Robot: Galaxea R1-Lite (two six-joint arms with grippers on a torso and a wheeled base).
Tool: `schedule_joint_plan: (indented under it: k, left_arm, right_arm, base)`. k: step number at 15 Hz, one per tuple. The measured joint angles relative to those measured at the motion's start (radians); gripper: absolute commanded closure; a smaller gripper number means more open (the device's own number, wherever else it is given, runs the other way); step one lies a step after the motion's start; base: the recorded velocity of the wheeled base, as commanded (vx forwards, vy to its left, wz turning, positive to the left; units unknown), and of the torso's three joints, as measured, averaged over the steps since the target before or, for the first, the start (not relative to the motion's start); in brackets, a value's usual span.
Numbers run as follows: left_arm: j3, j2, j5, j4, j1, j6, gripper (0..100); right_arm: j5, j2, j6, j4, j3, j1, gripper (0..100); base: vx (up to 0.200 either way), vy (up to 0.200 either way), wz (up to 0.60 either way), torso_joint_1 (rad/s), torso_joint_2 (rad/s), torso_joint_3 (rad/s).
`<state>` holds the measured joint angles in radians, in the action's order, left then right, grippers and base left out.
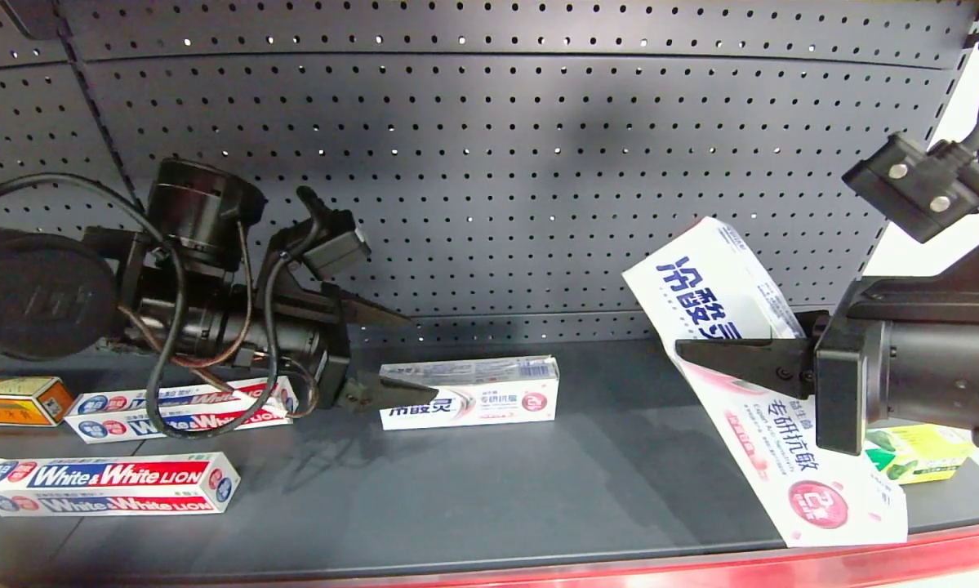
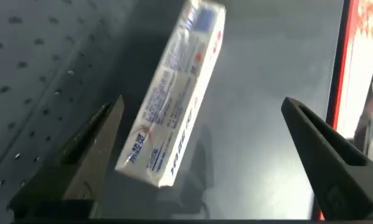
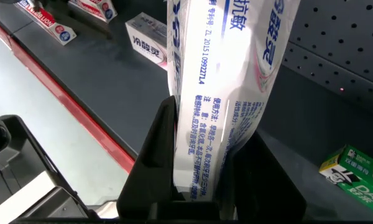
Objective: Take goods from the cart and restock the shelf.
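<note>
In the head view the left arm comes in level from the left, low over the dark grey metal shelf [image 1: 497,506]. The left gripper [image 1: 420,351] has its fingers spread wide at the left end of a small white and pink toothpaste box [image 1: 469,392], which lies flat near the dark perforated back panel [image 1: 497,163]. The right arm enters from the right, and the right gripper [image 1: 701,353] has its fingers clenched on a large white and pink toothpaste box [image 1: 742,286]. This box is tilted, its lower end over the shelf's red front edge [image 1: 701,565]. Two white, red and blue toothpaste boxes [image 1: 105,483] and an orange box [image 1: 15,400] lie at the left, and a green box [image 1: 918,453] lies behind the right gripper. In the left wrist view the small box [image 2: 174,106] lies between the parted fingers [image 2: 87,155], untouched. In the right wrist view the fingers [image 3: 155,155] pinch the large box [image 3: 224,93] by its broad faces, and the green box [image 3: 354,177] is beside them.
</note>
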<state>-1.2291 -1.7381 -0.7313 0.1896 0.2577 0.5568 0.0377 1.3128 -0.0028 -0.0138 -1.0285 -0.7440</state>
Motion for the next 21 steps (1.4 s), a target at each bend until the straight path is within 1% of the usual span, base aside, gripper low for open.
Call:
schedule_joint_plan:
  k: [2,3,4,6,9,11,12,13,15,16,17,19,21]
  left_arm:
    - [-0.098,-0.057,-0.007,0.119,0.004,0.105,0]
    - [-0.145,-0.087,-0.01,0.157,0.006,0.144,0]
    - [-0.186,-0.114,-0.012,0.168,0.01,0.159,0]
    - [-0.253,-0.164,-0.005,0.18,0.022,0.163,0]
    - [-0.292,-0.219,-0.003,0.184,0.035,0.17,0]
    - [-0.323,-0.251,-0.008,0.184,0.031,0.174,0]
    - [-0.334,-0.262,-0.01,0.187,0.024,0.184,0]
    - [-0.342,-0.271,-0.01,0.189,0.013,0.209,0]
    - [-0.346,-0.284,-0.01,0.208,-0.003,0.244,0]
    - [-0.347,-0.287,-0.01,0.255,-0.011,0.286,0]
    - [-0.348,-0.289,-0.018,0.278,-0.021,0.309,0]
    - [-0.349,-0.289,-0.05,0.332,-0.039,0.325,0]
    - [-0.351,-0.289,-0.054,0.355,-0.05,0.358,0]
  right_arm:
    - [0.0,-0.002,0.0,0.001,0.002,0.001,100]
    - [0.0,-0.003,0.0,0.002,0.003,0.001,100]
    - [0.0,-0.003,0.0,0.001,0.003,0.001,100]
    - [0.0,-0.005,0.001,0.002,0.006,0.001,100]
    - [-0.001,-0.006,0.001,0.002,0.012,0.002,100]
    - [-0.001,-0.007,0.001,0.003,0.019,0.004,100]
    - [-0.001,-0.007,0.001,0.003,0.023,0.006,100]
    - [-0.001,-0.008,0.001,0.003,0.027,0.007,100]
    - [-0.001,-0.009,0.001,0.003,0.031,0.008,100]
    - [-0.001,-0.009,0.0,0.003,0.032,0.008,100]
    - [-0.001,-0.009,0.0,0.003,0.032,0.009,100]
    - [-0.001,-0.009,0.0,0.003,0.032,0.009,100]
    - [-0.001,-0.009,0.0,0.003,0.032,0.007,100]
  base:
    - [0.0,0.0,0.0,0.0,0.0,0.0]
    - [0.0,0.0,0.0,0.0,0.0,0.0]
    - [0.0,0.0,0.0,0.0,0.0,0.0]
    - [0.0,0.0,0.0,0.0,0.0,0.0]
    - [0.0,0.0,0.0,0.0,0.0,0.0]
    - [0.0,0.0,0.0,0.0,0.0,0.0]
    - [0.0,0.0,0.0,0.0,0.0,0.0]
    - [0.0,0.0,0.0,0.0,0.0,0.0]
    - [0.0,0.0,0.0,0.0,0.0,0.0]
    - [0.0,0.0,0.0,0.0,0.0,0.0]
    - [0.0,0.0,0.0,0.0,0.0,0.0]
    - [0.0,0.0,0.0,0.0,0.0,0.0]
    - [0.0,0.0,0.0,0.0,0.0,0.0]
